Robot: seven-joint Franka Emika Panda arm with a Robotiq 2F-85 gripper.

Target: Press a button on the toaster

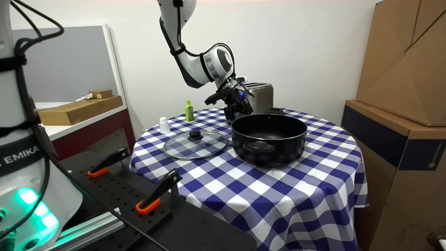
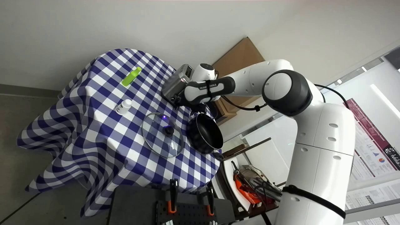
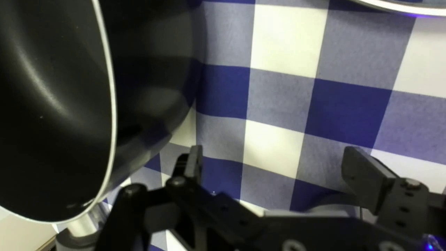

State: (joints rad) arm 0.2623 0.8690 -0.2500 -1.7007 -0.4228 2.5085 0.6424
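The toaster is a shiny silver box at the far side of the table, behind the black pot. It also shows in an exterior view, partly covered by the arm. My gripper points down beside the toaster, low over the cloth, and hides part of its near side. In the wrist view my gripper is open with nothing between the fingers, only checked cloth below. A pale edge shows low behind the gripper's base; I cannot tell whether it is the toaster. The toaster's buttons cannot be made out clearly.
The wide black pot stands close to my gripper and fills the left of the wrist view. The glass lid lies beside it. A green bottle and white bottle stand farther off on the table.
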